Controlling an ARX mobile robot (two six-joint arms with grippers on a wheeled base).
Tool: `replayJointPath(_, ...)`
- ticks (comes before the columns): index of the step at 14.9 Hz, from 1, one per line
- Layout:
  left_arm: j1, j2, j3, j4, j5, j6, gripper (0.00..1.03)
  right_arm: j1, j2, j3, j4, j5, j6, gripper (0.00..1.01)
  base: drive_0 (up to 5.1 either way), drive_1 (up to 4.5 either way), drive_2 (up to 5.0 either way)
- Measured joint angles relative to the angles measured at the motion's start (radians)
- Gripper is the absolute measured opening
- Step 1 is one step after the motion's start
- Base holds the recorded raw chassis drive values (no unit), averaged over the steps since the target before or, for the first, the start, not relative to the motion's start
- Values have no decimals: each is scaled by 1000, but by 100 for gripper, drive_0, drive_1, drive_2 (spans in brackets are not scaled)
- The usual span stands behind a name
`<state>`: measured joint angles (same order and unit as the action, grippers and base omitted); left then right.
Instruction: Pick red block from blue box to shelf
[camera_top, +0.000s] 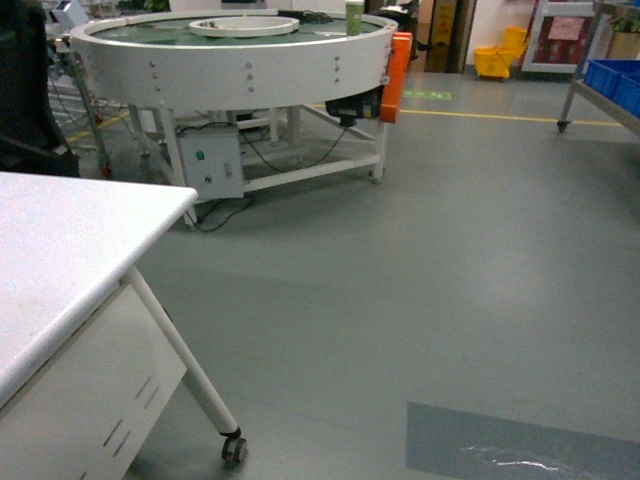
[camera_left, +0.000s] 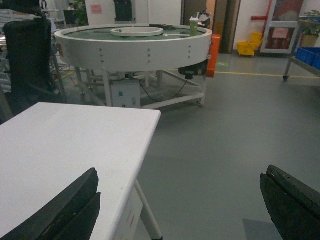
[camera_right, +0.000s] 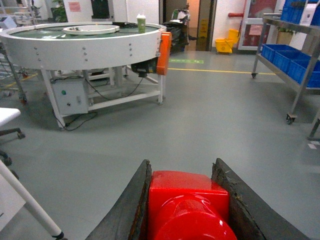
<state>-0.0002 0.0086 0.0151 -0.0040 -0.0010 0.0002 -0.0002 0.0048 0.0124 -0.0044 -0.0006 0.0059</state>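
In the right wrist view the red block (camera_right: 187, 200), glossy with its round stud facing the camera, sits clamped between the two dark fingers of my right gripper (camera_right: 181, 166), held over the grey floor. My left gripper (camera_left: 181, 172) stands open with nothing between its fingers, above the corner of a white table (camera_left: 65, 145). The silvery steel shelf (camera_right: 302, 82) stands on casters at the right, several metres ahead; its leg also shows in the head view as the shelf (camera_top: 572, 95). The blue box is out of view. Neither gripper shows in the head view.
A large white round conveyor table (camera_top: 240, 60) stands ahead on the left, with a cable on the floor below it. Dark blue crates (camera_right: 300, 62) sit on the rack. A white table on casters (camera_top: 60, 250) is near left. A yellow mop bucket (camera_top: 495, 60) stands far back.
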Motion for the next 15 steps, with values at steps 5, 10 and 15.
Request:
replayJointPath(5, 0, 0, 0, 0, 0, 0, 98, 0, 0, 0, 0, 0, 0, 29, -162, -162, -162)
replayJointPath(10, 0, 0, 0, 0, 0, 0, 98, 0, 0, 0, 0, 0, 0, 29, -152, -152, -152)
replayJointPath(15, -1, 0, 0, -2, 0, 0, 98, 0, 0, 0, -2, 0, 0, 29, -26, 234, -285)
